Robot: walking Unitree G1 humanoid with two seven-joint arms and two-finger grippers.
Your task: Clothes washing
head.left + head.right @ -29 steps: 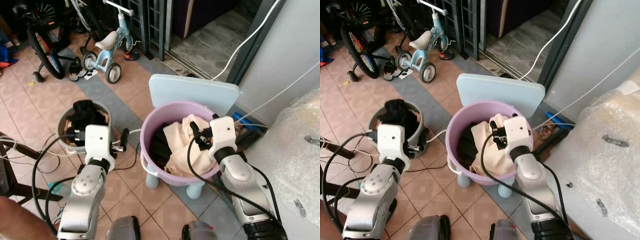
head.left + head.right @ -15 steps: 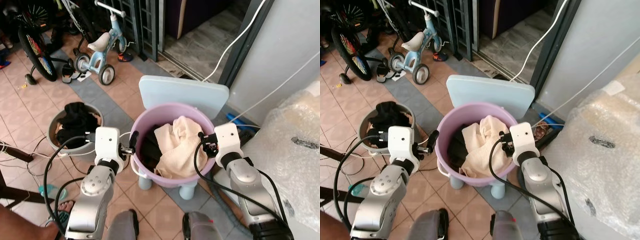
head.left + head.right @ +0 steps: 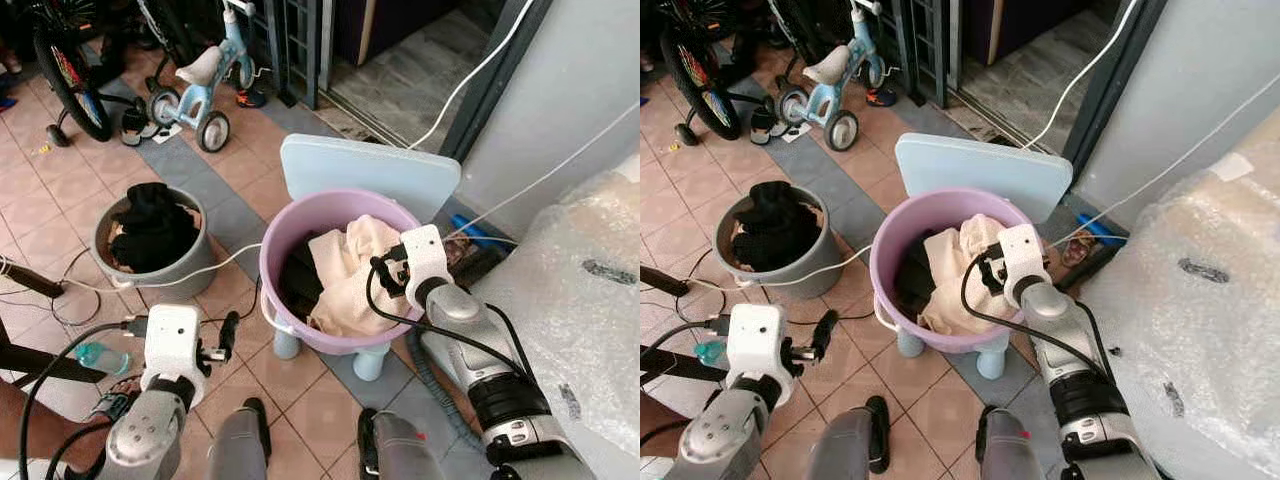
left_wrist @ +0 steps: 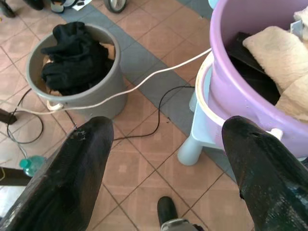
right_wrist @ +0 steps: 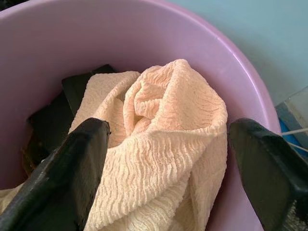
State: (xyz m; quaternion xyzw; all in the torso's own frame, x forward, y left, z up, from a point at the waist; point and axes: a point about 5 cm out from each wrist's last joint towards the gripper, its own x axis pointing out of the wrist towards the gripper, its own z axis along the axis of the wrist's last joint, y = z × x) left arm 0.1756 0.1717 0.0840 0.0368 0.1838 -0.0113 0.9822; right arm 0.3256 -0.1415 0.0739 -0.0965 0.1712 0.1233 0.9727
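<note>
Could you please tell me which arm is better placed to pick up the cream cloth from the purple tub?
Right. The right gripper hangs open just over the cream cloth in the purple tub, while the left gripper hangs high to the left of it.

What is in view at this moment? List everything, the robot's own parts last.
Purple tub: one, lilac, on a pale blue stool.
Cream cloth: one, heaped in the tub over dark garments.
Pale blue stool: one, its back standing behind the tub.
Grey bucket: one, on the tiles to the robot's left of the tub, full of black clothes.
White cord: one, running across the tiles in front of the bucket.
Tricycle: one, light blue, further back.
Bubble-wrapped bundle: one, clear, at the right.
Left claw: open, high over the tiles.
Right claw: open, over the cream cloth.
</note>
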